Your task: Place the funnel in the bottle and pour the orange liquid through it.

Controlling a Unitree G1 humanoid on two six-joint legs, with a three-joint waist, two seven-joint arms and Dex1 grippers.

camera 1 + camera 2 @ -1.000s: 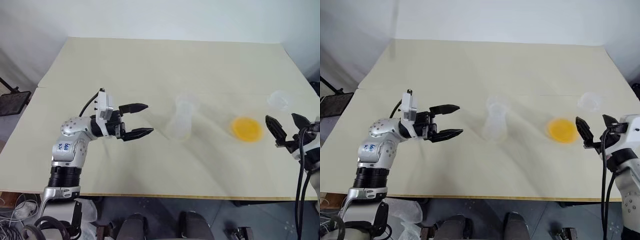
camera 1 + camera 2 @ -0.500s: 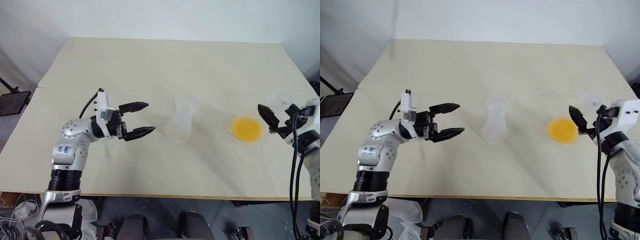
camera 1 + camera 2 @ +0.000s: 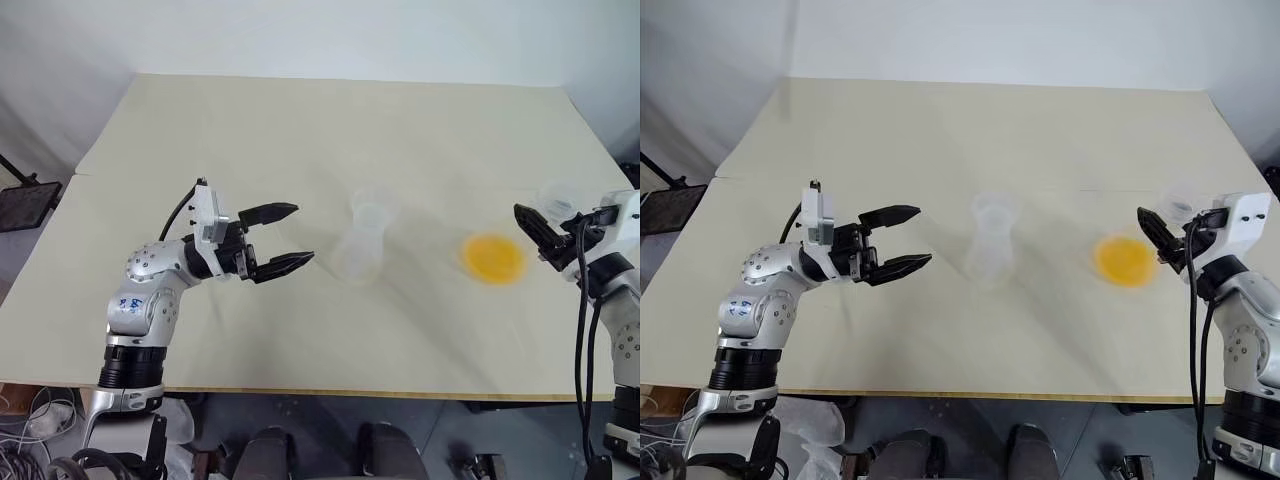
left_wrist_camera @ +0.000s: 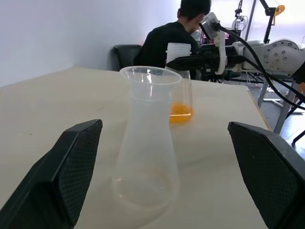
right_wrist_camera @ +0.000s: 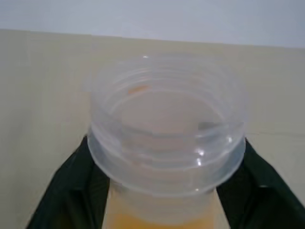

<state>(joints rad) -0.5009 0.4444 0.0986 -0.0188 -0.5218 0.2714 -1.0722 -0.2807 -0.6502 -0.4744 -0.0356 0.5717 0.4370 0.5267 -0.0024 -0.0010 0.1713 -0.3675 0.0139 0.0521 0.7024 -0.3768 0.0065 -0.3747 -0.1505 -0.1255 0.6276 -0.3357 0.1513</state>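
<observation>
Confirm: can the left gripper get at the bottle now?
Likely yes: the left gripper is open and aimed at the bottle, with bare table between them and nothing blocking.

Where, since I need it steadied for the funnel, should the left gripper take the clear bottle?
On the bottle, at its narrow upper neck below the rim, approached level from the robot's left, where the open left gripper faces it. It stands upright and flares toward the base, so the neck probably fits best.
</observation>
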